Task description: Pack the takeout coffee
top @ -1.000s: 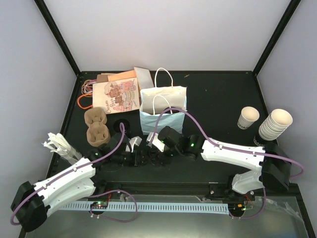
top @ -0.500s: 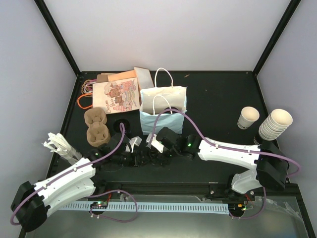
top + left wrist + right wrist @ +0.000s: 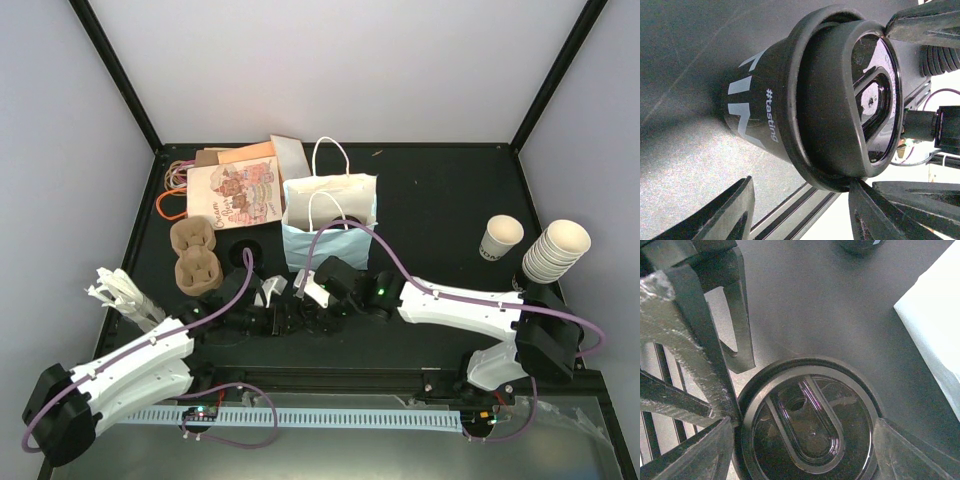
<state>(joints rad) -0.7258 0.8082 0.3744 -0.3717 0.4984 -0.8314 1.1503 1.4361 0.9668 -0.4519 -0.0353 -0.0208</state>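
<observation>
Black table (image 3: pixel 440 200) from above: left gripper (image 3: pixel 288 320) and right gripper (image 3: pixel 312 318) meet tip to tip. Left wrist: coffee (image 3: pixel 830 100) stands just beyond half-spread, empty fingers (image 3: pixel 725 215). Right wrist: wide fingers (image 3: pixel 690 450) flank its lid (image 3: pixel 810 420); grip unclear.

Takeout coffee (image 3: pixel 790 110) sits just beyond left gripper (image 3: pixel 801 186).

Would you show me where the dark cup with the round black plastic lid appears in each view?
Top external: cup, front centre, largely hidden.
Left wrist: cup centre, side-on.
Right wrist: cup bottom centre, from above.
Shared landmark: lid's oval recess, both wrist views.
</observation>
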